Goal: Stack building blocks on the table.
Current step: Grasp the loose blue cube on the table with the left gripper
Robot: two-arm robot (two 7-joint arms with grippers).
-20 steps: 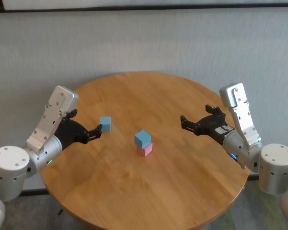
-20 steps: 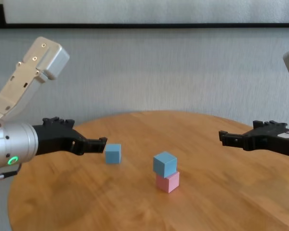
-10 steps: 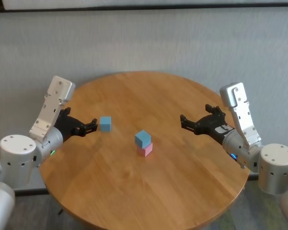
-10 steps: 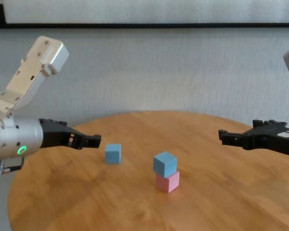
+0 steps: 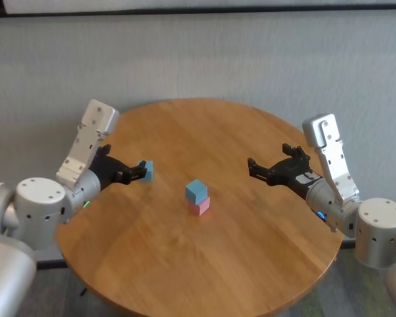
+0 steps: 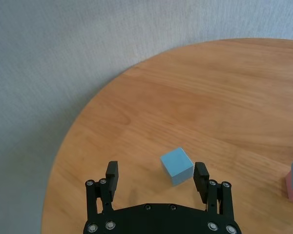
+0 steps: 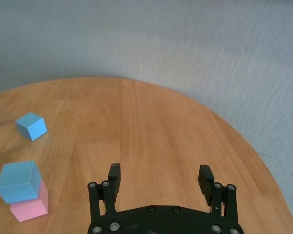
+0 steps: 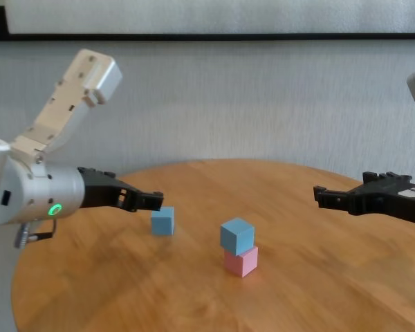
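A loose light blue block [image 5: 146, 170] [image 6: 177, 165] lies on the left part of the round wooden table [image 5: 204, 264]. My left gripper [image 5: 140, 173] [image 6: 156, 173] is open near this block. In the left wrist view the block sits just beyond the fingertips, close to one finger [image 6: 201, 174] and clear of the other. Near the table's middle a second blue block [image 5: 196, 191] [image 8: 236, 234] rests on the pink block [image 5: 199, 207] [image 8: 241, 261]. My right gripper [image 5: 253, 165] [image 7: 159, 173] hovers open and empty over the right side, well away from the stack.
The table's edge [image 6: 63, 161] runs close behind the loose block on the left. A grey wall [image 8: 263, 97] stands behind the table. Bare wood lies between the stack and the near edge.
My left gripper pulled back, then advanced to the right toward the loose blue block, so its open fingertips are now near it. The blocks and the right arm have not moved.
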